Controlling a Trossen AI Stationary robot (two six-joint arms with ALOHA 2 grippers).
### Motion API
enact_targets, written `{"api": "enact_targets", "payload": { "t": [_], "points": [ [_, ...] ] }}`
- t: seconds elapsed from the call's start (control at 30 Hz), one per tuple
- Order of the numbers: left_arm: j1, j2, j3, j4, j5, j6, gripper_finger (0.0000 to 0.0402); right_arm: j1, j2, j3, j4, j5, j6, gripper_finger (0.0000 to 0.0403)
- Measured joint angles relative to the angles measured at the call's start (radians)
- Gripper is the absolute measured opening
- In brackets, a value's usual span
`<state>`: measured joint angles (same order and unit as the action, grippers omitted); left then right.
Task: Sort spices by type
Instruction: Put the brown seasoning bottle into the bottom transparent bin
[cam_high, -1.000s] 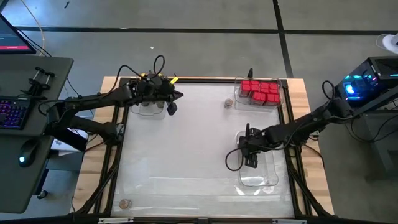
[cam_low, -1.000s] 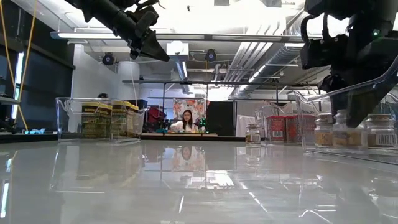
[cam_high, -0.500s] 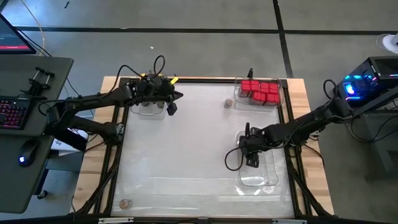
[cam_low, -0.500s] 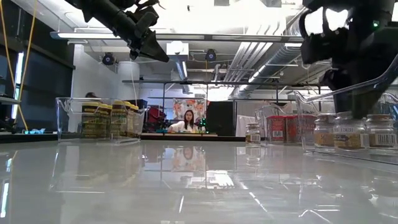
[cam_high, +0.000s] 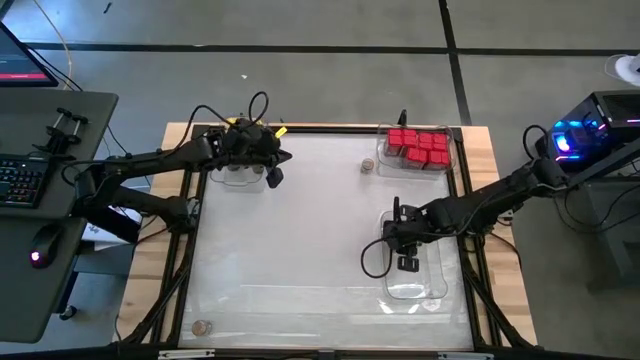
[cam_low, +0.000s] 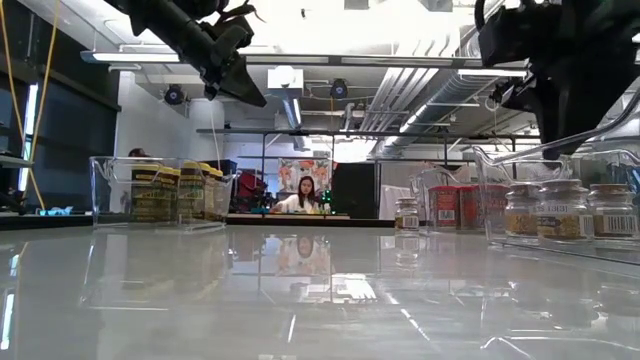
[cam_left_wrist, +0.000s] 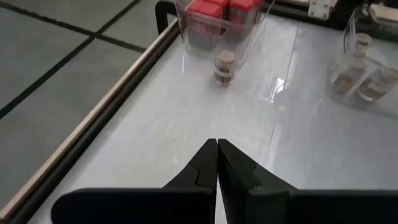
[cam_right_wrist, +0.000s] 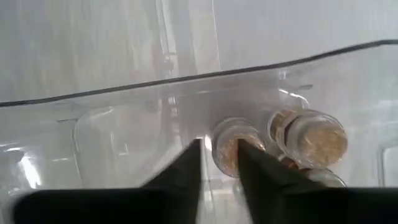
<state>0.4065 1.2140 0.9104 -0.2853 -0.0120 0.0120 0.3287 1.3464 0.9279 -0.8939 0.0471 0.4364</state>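
I have the right gripper (cam_right_wrist: 217, 163) hanging over the clear plastic tray (cam_high: 432, 291) on the right side of the table (cam_high: 300, 250), its two dark fingers parted by a narrow gap and holding nothing. Through that gap in the right wrist view I see a tan-lidded round jar (cam_right_wrist: 233, 146) standing in the tray below, clear of the fingertips, with a second jar (cam_right_wrist: 311, 137) just beside it (more show close by, partly hidden). From table height these read as short glass jars (cam_low: 560, 210) with pale grainy contents, cork-coloured tops and printed labels, side by side behind the tray's transparent wall. My left gripper (cam_left_wrist: 217, 144) is raised near the far left corner, above the tray of yellow-lidded jars (cam_low: 165, 192), and its jaws are pressed together with nothing between them. Looking forward past it, the left wrist view shows one lone brown-lidded jar (cam_left_wrist: 224, 67) standing on the glossy white tabletop just in front of the clear tray holding the red square-topped boxes (cam_left_wrist: 219, 14), which sit packed in rows at the far right corner (cam_high: 418, 147). Another stray jar (cam_high: 201, 327) sits alone near the front left corner, well apart from both arms. The trays are thin, see-through and rounded at the corners; the table surface is smooth enough to mirror the room.
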Motion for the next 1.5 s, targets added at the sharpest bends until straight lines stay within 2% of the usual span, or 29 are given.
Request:
{"api": "enact_targets", "payload": {
  "t": [0.07, 0.13, 0.6, 0.83, 1.1, 1.33, 1.5],
  "points": [
    [0.000, 0.000, 0.000, -0.011, 0.000, 0.000, 0.0000, 0.005, 0.000, -0.010, 0.007, -0.005, 0.000, 0.0039],
    [0.000, 0.000, 0.000, -0.012, 0.000, -0.008, 0.0000, 0.006, 0.000, -0.026, 0.005, -0.006, -0.001, 0.0014],
    [0.000, 0.000, 0.000, -0.009, 0.000, -0.011, 0.0000, -0.017, 0.000, -0.061, 0.016, 0.012, -0.036, 0.0002],
    [0.000, 0.000, 0.000, -0.009, -0.001, -0.010, 0.0000, -0.041, 0.000, -0.061, 0.015, 0.067, -0.056, 0.0001],
    [0.000, 0.000, 0.000, -0.009, -0.002, -0.009, 0.0000, -0.082, 0.001, -0.042, 0.005, 0.056, -0.048, 0.0001],
    [0.000, 0.011, 0.000, -0.007, -0.004, 0.000, 0.0000, -0.025, 0.000, -0.038, 0.044, -0.014, -0.079, 0.0000],
    [0.000, 0.042, 0.000, -0.005, -0.003, -0.009, 0.0000, -0.007, 0.002, -0.043, 0.045, 0.016, -0.046, 0.0000]
  ]
}}
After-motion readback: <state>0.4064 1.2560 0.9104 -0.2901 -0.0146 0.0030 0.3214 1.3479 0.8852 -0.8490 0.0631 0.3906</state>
